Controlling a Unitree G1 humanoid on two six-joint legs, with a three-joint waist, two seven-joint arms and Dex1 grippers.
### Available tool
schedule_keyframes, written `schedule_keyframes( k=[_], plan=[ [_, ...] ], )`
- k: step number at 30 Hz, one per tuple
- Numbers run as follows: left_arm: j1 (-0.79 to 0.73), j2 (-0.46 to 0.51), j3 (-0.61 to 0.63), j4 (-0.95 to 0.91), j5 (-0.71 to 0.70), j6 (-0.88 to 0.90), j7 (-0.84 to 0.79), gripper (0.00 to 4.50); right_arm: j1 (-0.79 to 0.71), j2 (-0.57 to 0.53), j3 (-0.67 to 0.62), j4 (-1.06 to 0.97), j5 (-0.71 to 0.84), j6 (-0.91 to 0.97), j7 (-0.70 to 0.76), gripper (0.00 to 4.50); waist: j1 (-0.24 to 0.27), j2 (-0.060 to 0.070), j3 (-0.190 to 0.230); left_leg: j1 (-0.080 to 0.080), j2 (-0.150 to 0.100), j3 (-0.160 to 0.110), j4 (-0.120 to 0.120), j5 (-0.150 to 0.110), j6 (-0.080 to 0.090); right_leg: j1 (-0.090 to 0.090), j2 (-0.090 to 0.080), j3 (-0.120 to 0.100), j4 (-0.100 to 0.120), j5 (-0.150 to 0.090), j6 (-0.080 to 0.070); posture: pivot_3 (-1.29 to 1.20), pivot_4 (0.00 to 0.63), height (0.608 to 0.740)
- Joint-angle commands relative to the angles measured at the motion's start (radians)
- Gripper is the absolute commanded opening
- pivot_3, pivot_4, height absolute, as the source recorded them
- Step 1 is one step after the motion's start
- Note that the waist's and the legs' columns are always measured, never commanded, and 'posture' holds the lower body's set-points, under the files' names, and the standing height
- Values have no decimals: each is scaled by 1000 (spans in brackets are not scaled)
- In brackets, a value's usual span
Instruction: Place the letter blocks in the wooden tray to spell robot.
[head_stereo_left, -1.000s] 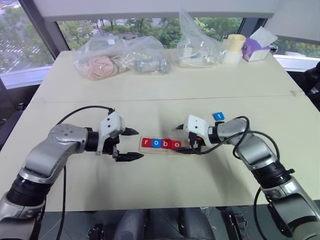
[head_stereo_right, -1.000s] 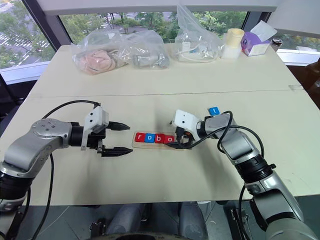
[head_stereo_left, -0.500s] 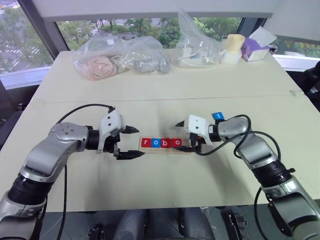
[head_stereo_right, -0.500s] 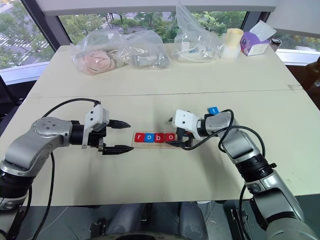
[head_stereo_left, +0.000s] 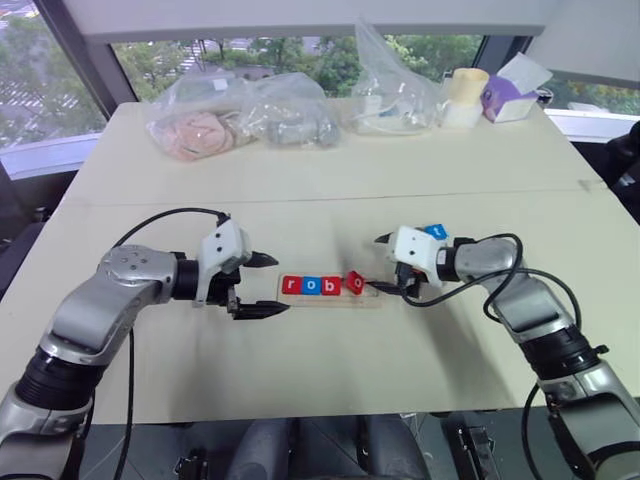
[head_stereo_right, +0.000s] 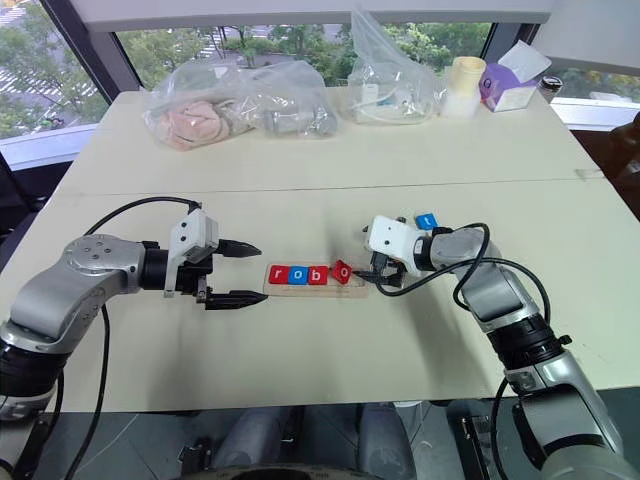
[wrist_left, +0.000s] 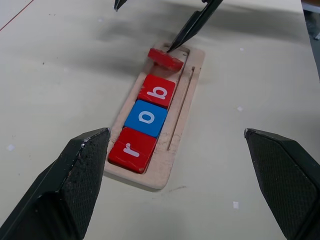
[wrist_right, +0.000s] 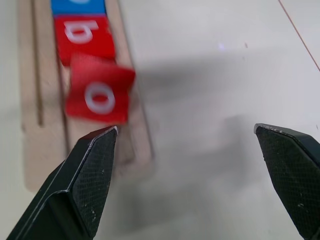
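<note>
The tray (head_stereo_left: 330, 297) lies on the bench (head_stereo_left: 320, 190) between my two grippers, its long axis running left to right in front of me. The r (wrist_left: 131, 149), o (wrist_left: 146, 117) and b (wrist_left: 157, 91) tiles sit flat in its slot, reading from my left. The second o (head_stereo_left: 355, 282), a red tile, is not seated: it stands tilted and twisted on one edge at the fourth place, one finger of my right gripper (head_stereo_left: 385, 265) just at it. That gripper is spread wide and holds nothing. My left gripper (head_stereo_left: 262, 285), also wide and empty, hovers just off the tray's left end, pointing along it. The blue t (head_stereo_left: 436, 231) waits on the bench behind my right wrist, apart from the tray. I judge the fourth letter is the step in hand; next I need to nudge that o down flat and square beside the b, then fetch the t for the empty right end.
</note>
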Motion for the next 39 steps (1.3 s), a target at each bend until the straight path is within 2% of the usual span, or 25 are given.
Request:
schedule_keyframes(
  k=[1, 10, 16, 25, 29, 39],
  plan=[
    [-7, 2, 9, -16, -5, -7, -3, 4500, -7, 6, -16, -7, -3, -25, -11, 4457, 1, 0, 0, 0, 0, 0, 0, 0, 0, 0, 0, 0, 0, 0, 0, 0, 150, 740],
    [-7, -2, 7, -18, -6, -2, 3, 4500, -6, 43, -17, -37, 17, 4, -16, 4457, 2, 0, 0, 0, 0, 0, 0, 0, 0, 0, 0, 0, 0, 0, 0, 0, 150, 740],
    [-7, -15, 2, -21, -5, 0, 9, 4500, -29, 48, -6, 17, -6, -53, -16, 4457, 1, 0, 0, 0, 0, 0, 0, 0, 0, 0, 0, 0, 0, 0, 0, 0, 150, 740],
    [5, -15, 11, -28, -8, 4, 19, 4500, -64, 5, -31, 57, -22, -102, 16, 4457, 1, 0, 0, 0, 0, 0, 0, 0, 0, 0, 0, 0, 0, 0, 0, 0, 150, 740],
    [4, -18, 11, -25, -9, 5, 22, 4500, -127, 49, -51, 117, 3, -85, -9, 4457, -1, 0, 0, 0, 0, 0, 1, 0, -1, 0, 0, 0, 0, 1, -1, 0, 150, 740],
    [4, -31, 7, -27, -7, 8, 33, 4500, -164, 133, 8, 230, -3, -152, 38, 4457, 2, 0, 0, 0, 0, 0, 0, 1, -1, 1, 1, 0, 1, 1, 0, 0, 150, 740]
  ],
)
